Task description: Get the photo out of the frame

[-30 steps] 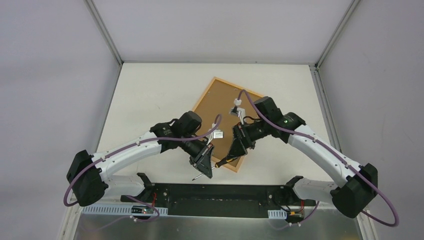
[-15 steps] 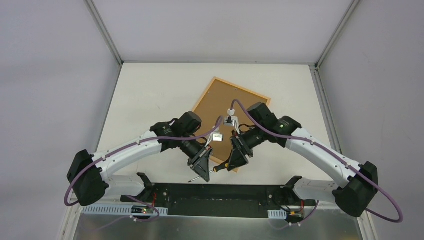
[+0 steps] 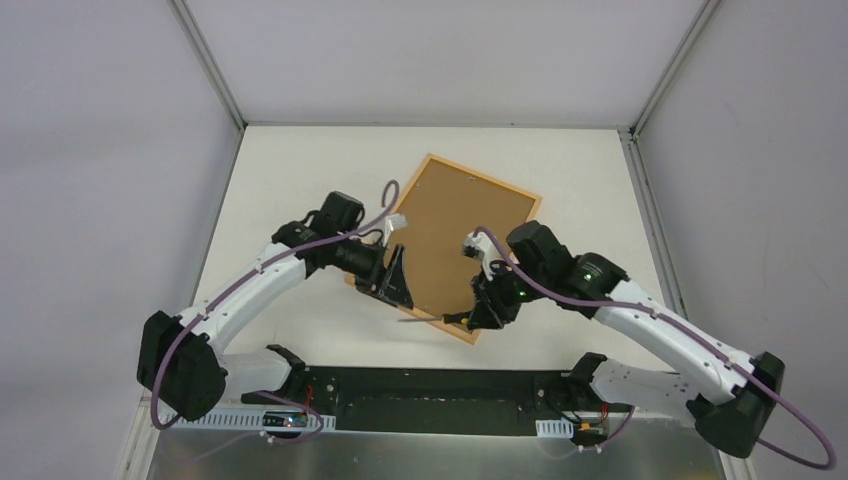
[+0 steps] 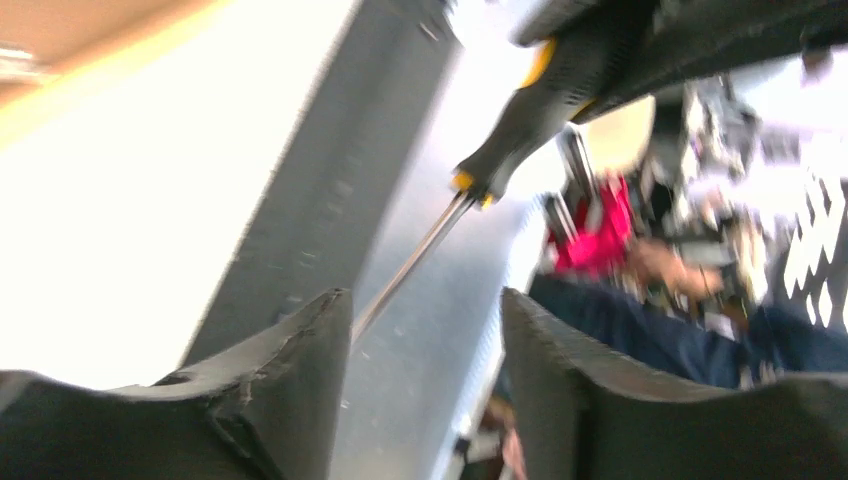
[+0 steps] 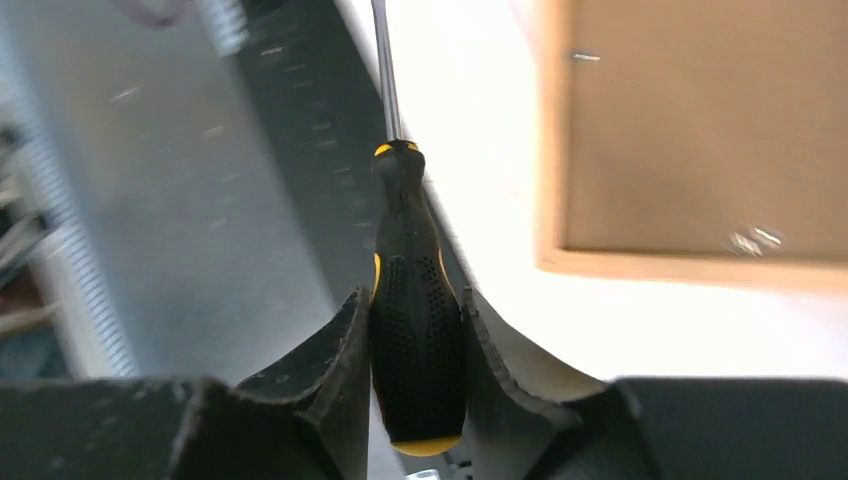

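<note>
The frame [image 3: 485, 177] lies face down in the middle of the table, its pale wood border [image 5: 690, 268] around the brown backing board [image 3: 455, 240]. The photo is hidden under that board. My right gripper [image 3: 475, 315] hovers at the frame's near corner, shut [image 5: 415, 295] on the black and yellow handle of a screwdriver [image 5: 415, 300]. The shaft [image 3: 425, 320] points left, toward the left arm. My left gripper [image 3: 402, 295] is open beside the frame's left edge. Nothing is between its fingers [image 4: 425, 300], and the screwdriver [image 4: 560, 90] hangs ahead of them.
Small metal clips [image 5: 752, 238] sit along the backing board's edge. The white table [image 3: 300, 180] is bounded by grey walls. The black base bar [image 3: 440, 385] and a metal rail run along the near edge.
The left gripper opened, let go of the screwdriver and drew back left to the frame's edge. The right gripper closed on the handle and shifted toward the near corner.
</note>
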You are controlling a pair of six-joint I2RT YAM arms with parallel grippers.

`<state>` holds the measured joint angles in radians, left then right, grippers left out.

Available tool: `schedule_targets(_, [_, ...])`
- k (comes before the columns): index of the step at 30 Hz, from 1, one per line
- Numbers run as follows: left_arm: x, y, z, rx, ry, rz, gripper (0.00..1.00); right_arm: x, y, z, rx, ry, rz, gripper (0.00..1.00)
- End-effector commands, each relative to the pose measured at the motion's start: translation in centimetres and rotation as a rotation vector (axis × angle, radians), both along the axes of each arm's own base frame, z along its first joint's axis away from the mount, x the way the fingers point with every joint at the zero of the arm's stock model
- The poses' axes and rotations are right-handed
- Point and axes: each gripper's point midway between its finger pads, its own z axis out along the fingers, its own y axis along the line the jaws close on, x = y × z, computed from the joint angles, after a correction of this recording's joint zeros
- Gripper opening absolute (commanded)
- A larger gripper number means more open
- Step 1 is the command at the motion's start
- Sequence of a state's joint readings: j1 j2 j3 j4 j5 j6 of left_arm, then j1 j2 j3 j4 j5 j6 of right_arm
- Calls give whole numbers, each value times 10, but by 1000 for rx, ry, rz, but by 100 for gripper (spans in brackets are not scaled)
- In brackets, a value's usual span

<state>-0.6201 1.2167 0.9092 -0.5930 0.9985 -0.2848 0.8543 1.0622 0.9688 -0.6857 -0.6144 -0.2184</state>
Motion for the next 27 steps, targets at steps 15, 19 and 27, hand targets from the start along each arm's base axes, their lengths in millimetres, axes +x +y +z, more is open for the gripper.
schedule_targets(15, [150, 119, -87, 422, 404, 1313, 79, 88, -104, -46, -411, -316, -596, 0])
schedule_targets(19, [153, 108, -108, 390, 523, 1333, 80, 101, -97, -49, -402, -309, -626, 0])
schedule_targets(27, [138, 108, -151, 475, 666, 1364, 78, 97, -58, -47, -234, -131, -583, 0])
